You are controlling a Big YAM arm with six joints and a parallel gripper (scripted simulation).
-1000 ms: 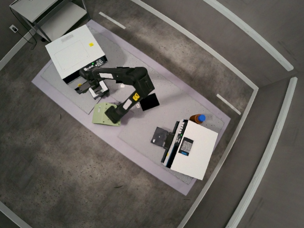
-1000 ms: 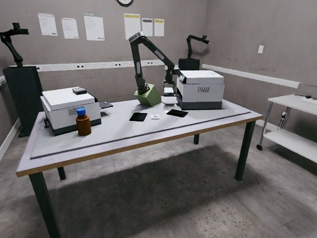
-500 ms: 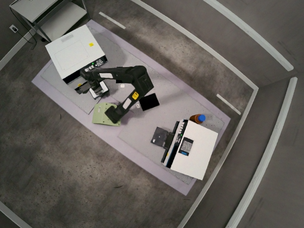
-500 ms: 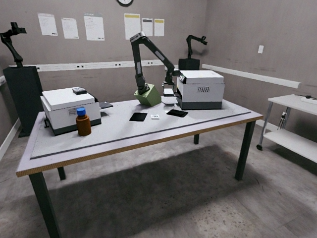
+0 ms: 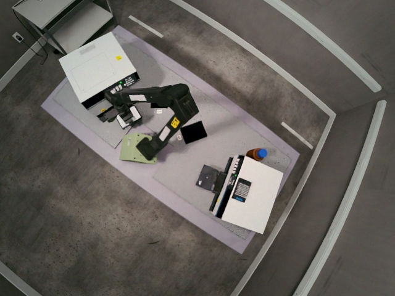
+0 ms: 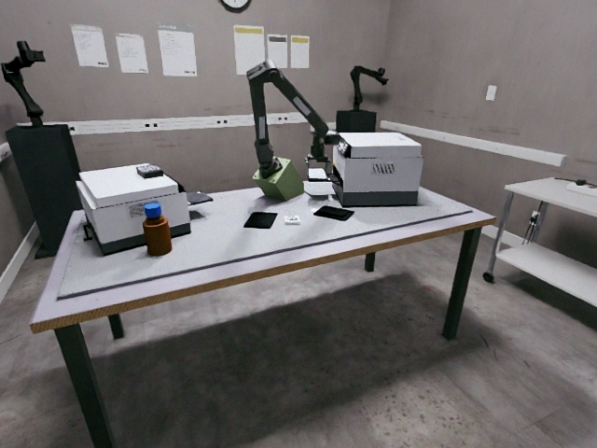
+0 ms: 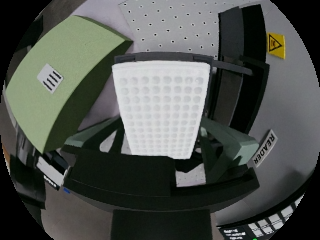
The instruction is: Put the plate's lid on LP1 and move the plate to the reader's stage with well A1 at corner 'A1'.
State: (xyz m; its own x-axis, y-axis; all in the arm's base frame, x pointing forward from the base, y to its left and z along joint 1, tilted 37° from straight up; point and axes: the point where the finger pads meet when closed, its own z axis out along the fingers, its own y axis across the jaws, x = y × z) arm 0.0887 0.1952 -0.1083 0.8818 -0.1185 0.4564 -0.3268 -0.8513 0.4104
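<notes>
My gripper (image 5: 128,118) (image 6: 318,168) (image 7: 161,119) is shut on the white plate (image 5: 135,112) (image 6: 316,174) (image 7: 162,95), one finger along each long side. The plate looks level, low over the reader's stage (image 7: 157,56), whose dark rim shows past its far end. I cannot tell whether it touches the stage. Round wells show faintly; A1 and any clear lid on top cannot be made out. The dispenser's stage (image 5: 207,176) (image 6: 199,197) is bare. Two black bench positions (image 5: 193,132) (image 6: 260,220) lie mid-deck; the one nearer the reader shows a thin outline, perhaps the lid.
The reader (image 5: 99,68) (image 6: 378,168) (image 7: 295,95) stands close beside my gripper. The green arm base (image 5: 130,151) (image 6: 284,180) (image 7: 65,80) is on the other side. The blue-capped bottle (image 5: 255,154) (image 6: 158,236) stands upright by the dispenser (image 5: 255,194) (image 6: 130,192).
</notes>
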